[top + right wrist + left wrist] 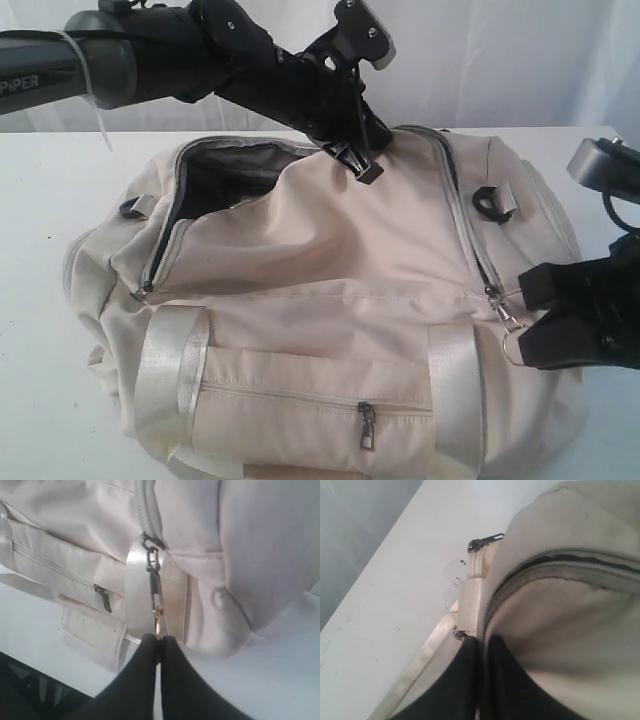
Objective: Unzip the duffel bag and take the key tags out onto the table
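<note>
The right gripper (159, 640) is clamped shut on the ring at the end of the metal zipper pull (155, 587). This is at the lower right of the exterior frame, where the main zipper ends beside a satin strap (135, 600). The left gripper (358, 162), upper centre, seems to be pinched closed on the cream fabric by the opening, though the contact is hard to make out. The zipper is parted at upper left, baring dark lining (225, 170). The duffel bag (330, 260) rests on the white table (40, 200).

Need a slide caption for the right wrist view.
Right gripper shut on the metal zipper pull of the cream duffel bag.
</note>
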